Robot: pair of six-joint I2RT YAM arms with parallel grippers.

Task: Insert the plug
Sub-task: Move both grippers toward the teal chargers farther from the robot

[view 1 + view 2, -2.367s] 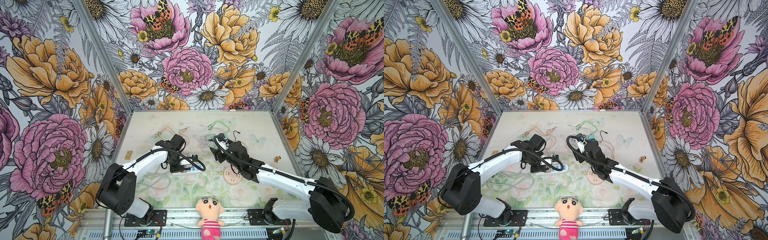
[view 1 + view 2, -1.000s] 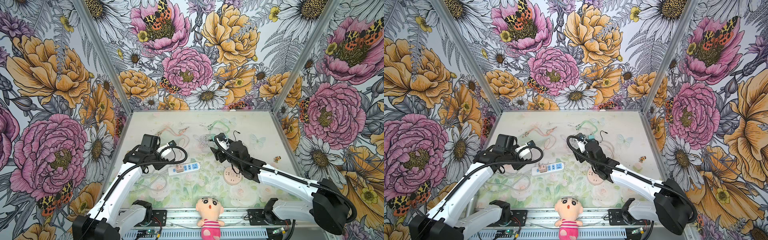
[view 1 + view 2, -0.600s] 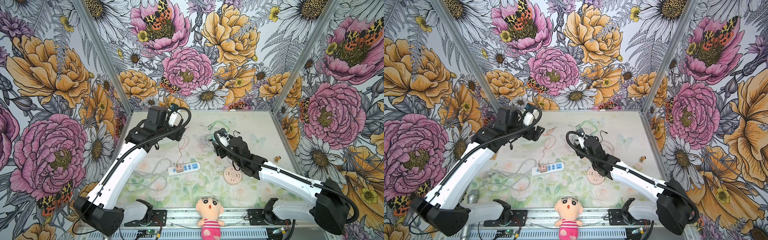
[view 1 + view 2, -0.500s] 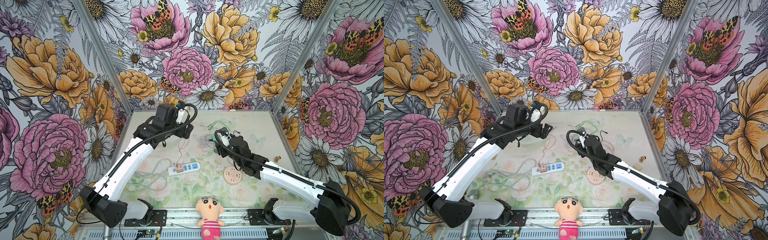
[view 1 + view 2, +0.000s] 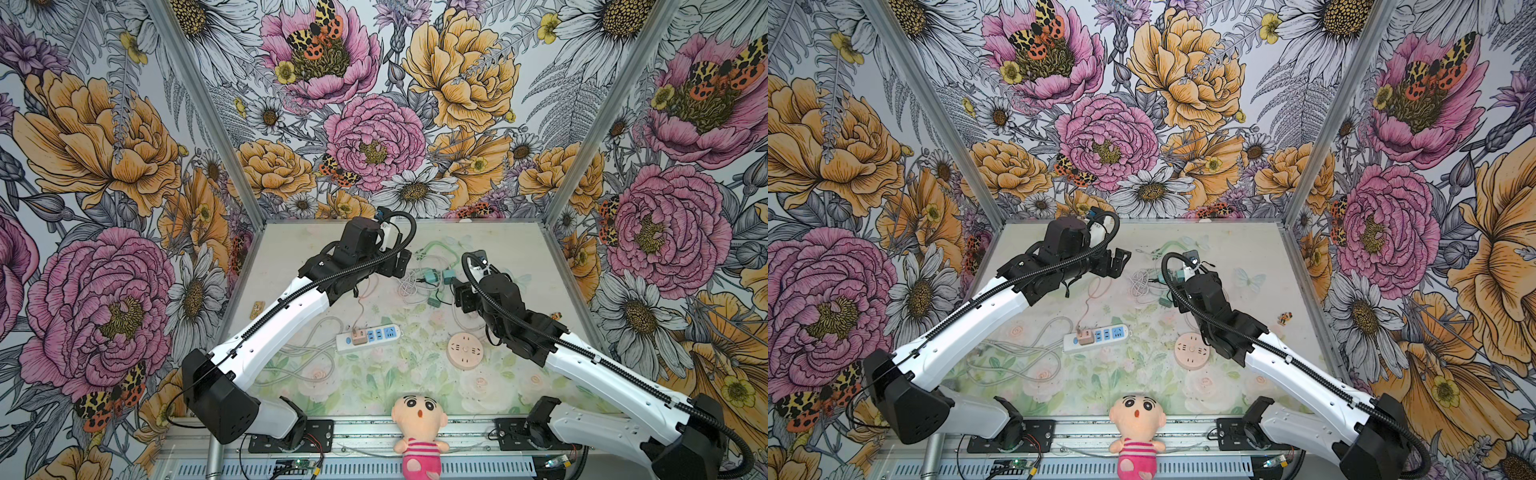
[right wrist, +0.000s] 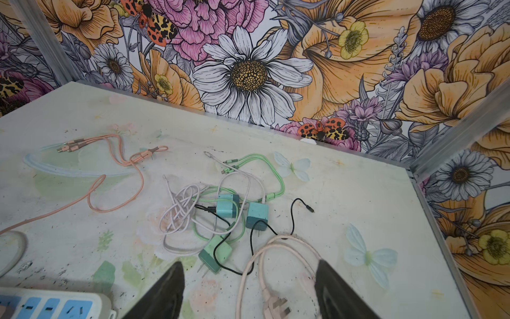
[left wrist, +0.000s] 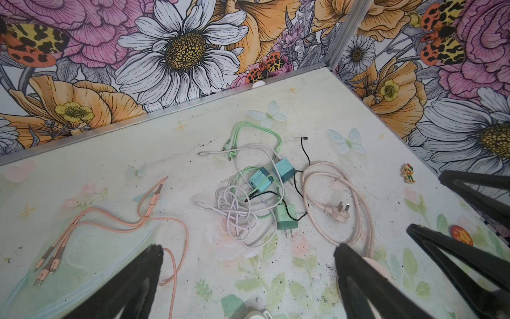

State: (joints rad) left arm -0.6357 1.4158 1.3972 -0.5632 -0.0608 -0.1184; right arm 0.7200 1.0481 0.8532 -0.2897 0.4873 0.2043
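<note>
A white power strip with blue sockets lies mid-table, and a peach charger sits in its end socket. Behind it is a tangle of cables with a green charger and two teal chargers. A pink three-pin plug on a pink cord lies beside them. My left gripper hangs open and empty above the pile's left side. My right gripper is open and empty, low over the green charger and the pink plug. In the left wrist view the left gripper is spread wide.
A round pink socket lies right of the strip. A peach multi-head cable trails at the back left, and the strip's white cord loops left. A plush doll sits at the front edge. Flowered walls close three sides.
My left arm left the power strip, rose and swung back toward the cable pile, and its jaws opened wide. The peach charger stayed in the strip. My right gripper opened slightly.
</note>
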